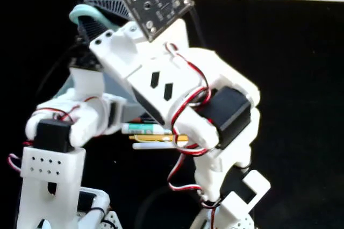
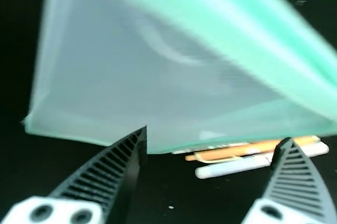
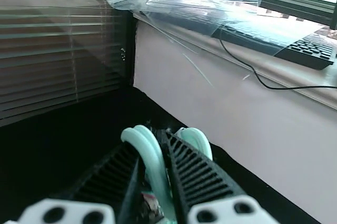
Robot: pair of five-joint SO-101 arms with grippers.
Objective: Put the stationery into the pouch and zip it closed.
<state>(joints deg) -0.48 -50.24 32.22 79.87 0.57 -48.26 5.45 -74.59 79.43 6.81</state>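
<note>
The pouch [image 2: 158,77] is translucent grey with mint edges and hangs lifted off the black table. Its two mint loop handles [image 3: 194,139] rise between and beside the ribbed fingers [image 3: 192,174] of my right gripper [image 3: 152,148], which is shut on one loop. From above, that gripper [image 1: 102,11] holds the handles [image 1: 86,13] high at the back left. My left gripper [image 2: 214,135] stands open just in front of the pouch's lower edge, touching nothing. Beneath that edge lie the stationery: an orange pen [image 2: 253,148] and a white pen [image 2: 237,165], also lying on the table as a green-white marker [image 1: 144,128], a yellow pen [image 1: 153,138] and a white pen [image 1: 149,145].
A white wall [image 3: 247,124] borders the black table at the back. The right arm's body [image 1: 183,94] reaches over the middle of the table and covers much of the pouch. The left arm's base [image 1: 51,186] stands at the front left.
</note>
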